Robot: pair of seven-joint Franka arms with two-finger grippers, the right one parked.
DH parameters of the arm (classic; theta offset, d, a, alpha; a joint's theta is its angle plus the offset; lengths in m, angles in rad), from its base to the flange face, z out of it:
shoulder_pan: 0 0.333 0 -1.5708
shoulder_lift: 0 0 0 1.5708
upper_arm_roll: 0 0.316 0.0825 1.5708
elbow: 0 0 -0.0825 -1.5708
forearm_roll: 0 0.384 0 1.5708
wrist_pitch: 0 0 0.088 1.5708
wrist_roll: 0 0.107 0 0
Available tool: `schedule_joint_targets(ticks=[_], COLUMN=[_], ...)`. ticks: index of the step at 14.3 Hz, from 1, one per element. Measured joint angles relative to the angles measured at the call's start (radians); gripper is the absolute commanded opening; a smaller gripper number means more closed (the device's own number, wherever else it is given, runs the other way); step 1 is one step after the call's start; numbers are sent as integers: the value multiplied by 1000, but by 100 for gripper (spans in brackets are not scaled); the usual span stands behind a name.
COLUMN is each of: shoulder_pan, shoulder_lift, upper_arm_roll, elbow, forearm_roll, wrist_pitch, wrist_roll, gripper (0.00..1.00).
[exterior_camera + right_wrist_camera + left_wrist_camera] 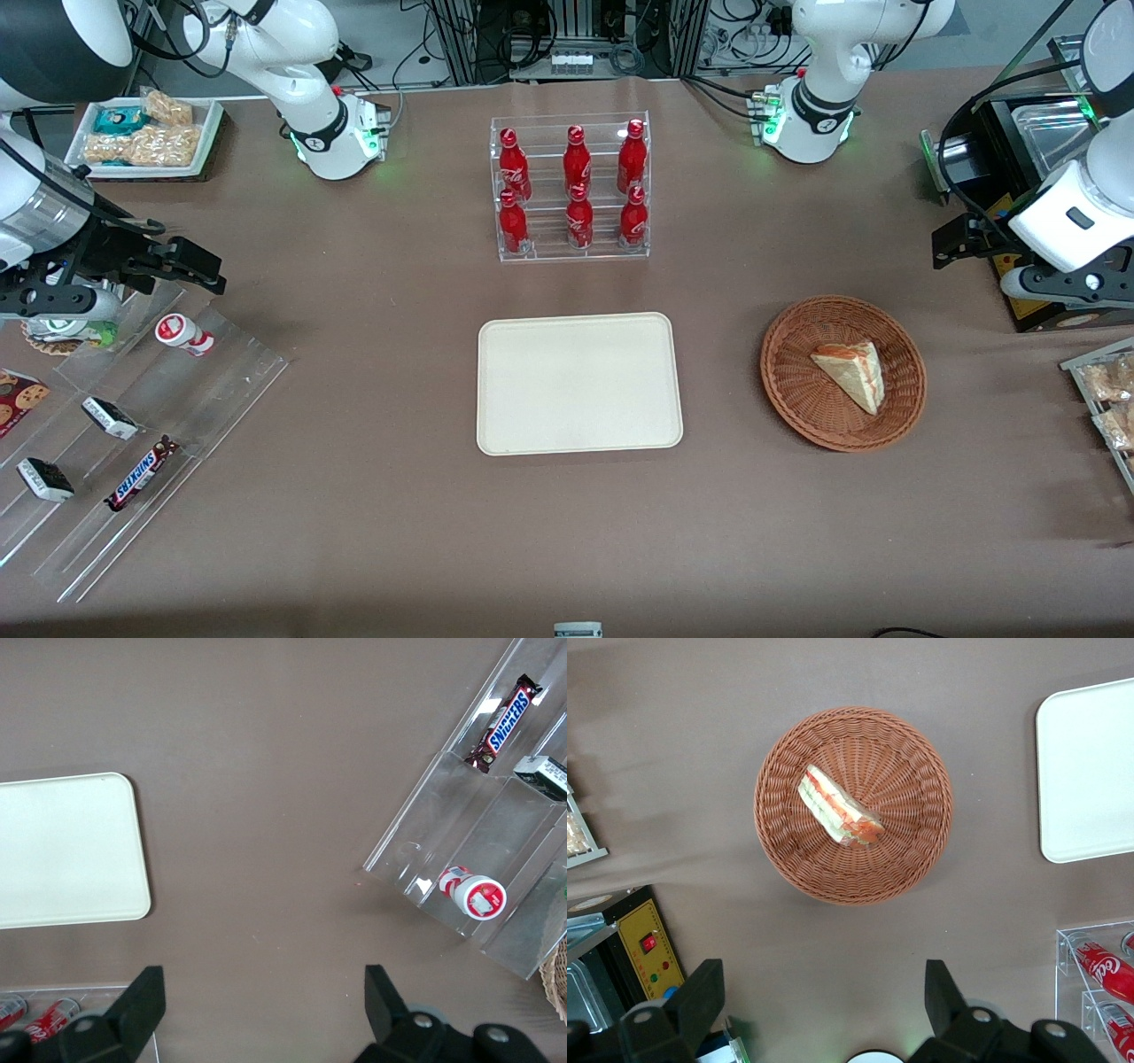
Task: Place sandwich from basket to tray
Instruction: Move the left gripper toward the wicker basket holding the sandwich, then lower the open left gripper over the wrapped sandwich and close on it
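Observation:
The sandwich [852, 372] is a pale tan wedge with red-orange and green filling, lying in the round reddish-brown wicker basket [791, 390]. The cream-beige tray [580, 383] lies flat beside the basket, toward the parked arm's end, with nothing on it. My left gripper [946, 246] hangs high over the table, farther from the front camera than the basket and apart from it. In the left wrist view the gripper [822, 992] is open wide and holds nothing, with the sandwich [839, 806], the basket [912, 850] and a part of the tray [1090, 771] in sight.
A clear rack of red bottles [571, 190] stands farther from the front camera than the tray. A black machine [1028, 177] and a tray of bagged snacks [1107, 399] sit at the working arm's end. A clear stepped shelf with snacks [133, 425] sits at the parked arm's end.

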Motion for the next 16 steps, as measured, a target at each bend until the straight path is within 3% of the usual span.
schedule_joint_targets(ticks=[12, 16], shoulder_pan=[0, 0], shoulder_lift=[4, 22], upper_arm_roll=[-5, -5], elbow=[-34, -200], forearm_roll=[0, 0], wrist_pitch=[8, 204], wrist_roll=[0, -13], gripper=[100, 100])
